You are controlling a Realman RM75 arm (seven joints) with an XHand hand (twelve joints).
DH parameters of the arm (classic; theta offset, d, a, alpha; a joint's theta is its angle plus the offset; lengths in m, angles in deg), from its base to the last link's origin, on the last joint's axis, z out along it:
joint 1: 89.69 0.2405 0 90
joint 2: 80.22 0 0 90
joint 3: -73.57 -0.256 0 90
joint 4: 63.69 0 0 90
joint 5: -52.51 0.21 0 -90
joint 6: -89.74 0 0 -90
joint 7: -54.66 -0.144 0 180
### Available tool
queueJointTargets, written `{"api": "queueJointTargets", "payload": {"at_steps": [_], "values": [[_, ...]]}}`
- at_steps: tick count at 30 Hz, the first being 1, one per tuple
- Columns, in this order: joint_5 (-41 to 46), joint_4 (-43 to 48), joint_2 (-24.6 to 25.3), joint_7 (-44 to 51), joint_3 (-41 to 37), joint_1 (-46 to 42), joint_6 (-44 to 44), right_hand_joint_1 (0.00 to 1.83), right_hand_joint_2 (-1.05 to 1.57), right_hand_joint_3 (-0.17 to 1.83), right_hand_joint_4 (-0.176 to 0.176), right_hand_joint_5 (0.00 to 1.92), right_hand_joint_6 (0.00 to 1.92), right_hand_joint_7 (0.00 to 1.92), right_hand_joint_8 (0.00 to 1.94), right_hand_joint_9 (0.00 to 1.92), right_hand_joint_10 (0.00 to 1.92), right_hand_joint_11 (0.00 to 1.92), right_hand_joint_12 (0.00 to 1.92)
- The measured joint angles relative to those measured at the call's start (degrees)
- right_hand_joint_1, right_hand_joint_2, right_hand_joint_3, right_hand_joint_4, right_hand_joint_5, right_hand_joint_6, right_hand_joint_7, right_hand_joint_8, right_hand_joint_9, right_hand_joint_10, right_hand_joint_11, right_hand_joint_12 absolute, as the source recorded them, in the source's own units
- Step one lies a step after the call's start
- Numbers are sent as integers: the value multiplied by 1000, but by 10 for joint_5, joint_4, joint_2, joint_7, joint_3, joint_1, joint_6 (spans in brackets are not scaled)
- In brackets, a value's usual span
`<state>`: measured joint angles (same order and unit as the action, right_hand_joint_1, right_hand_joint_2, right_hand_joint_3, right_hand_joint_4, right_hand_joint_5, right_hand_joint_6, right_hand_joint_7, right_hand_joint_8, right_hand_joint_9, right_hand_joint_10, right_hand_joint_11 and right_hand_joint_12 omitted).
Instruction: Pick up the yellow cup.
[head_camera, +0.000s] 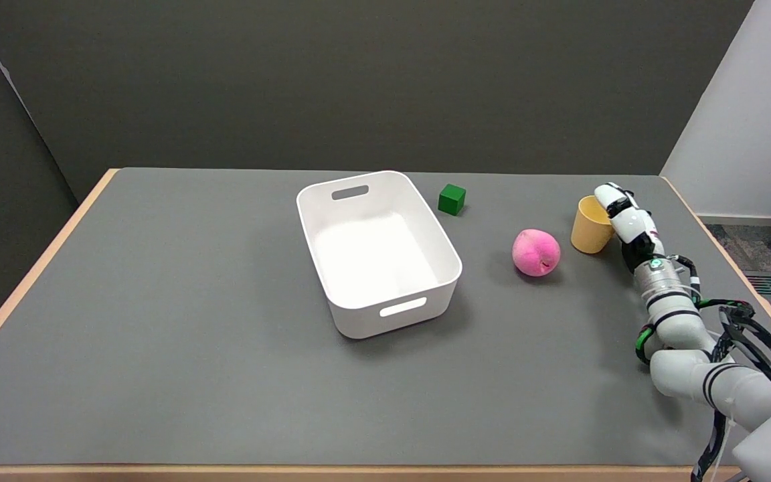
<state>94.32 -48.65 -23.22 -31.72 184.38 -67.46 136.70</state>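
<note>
Right hand (626, 217), reaching in from near right, pressed against right side of yellow cup (590, 233); grasp not discernible. Cup upright at far right; probably light, rigid, smooth; best held around wall. Pink peach (536, 252) just left; green cube (452, 199), white bin (377, 251) farther left.

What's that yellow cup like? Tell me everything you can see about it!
The yellow cup is a plain, pale yellow-orange tumbler with no handle, smooth and plastic-looking. It stands upright, mouth open at the top, on the grey table near the far right side, just right of the pink peach toy without touching it. The right hand is pressed against its right side; whether it grips the cup cannot be told.
</note>
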Motion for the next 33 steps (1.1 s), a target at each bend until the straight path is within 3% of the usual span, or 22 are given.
{"api": "queueJointTargets", "payload": {"at_steps": [7, 11, 23, 33], "values": [[-1, 1, 1, 0, 1, -2, 2, 797, 579, 1007, -29, 46, 327, 37, 179, 6, 273, -1, 613], [-3, 1, 1, 1, 1, -3, 4, 904, 587, 1011, -30, 21, 285, 3, 178, -1, 255, -1, 558], [-7, 2, 1, 3, 1, -4, 6, 924, 585, 1014, -36, 0, 238, -1, 120, -1, 189, -1, 516], [-9, 2, 1, 4, 1, -5, 6, 752, 579, 995, -32, 7, 204, 2, 111, -1, 176, -1, 525]]}}
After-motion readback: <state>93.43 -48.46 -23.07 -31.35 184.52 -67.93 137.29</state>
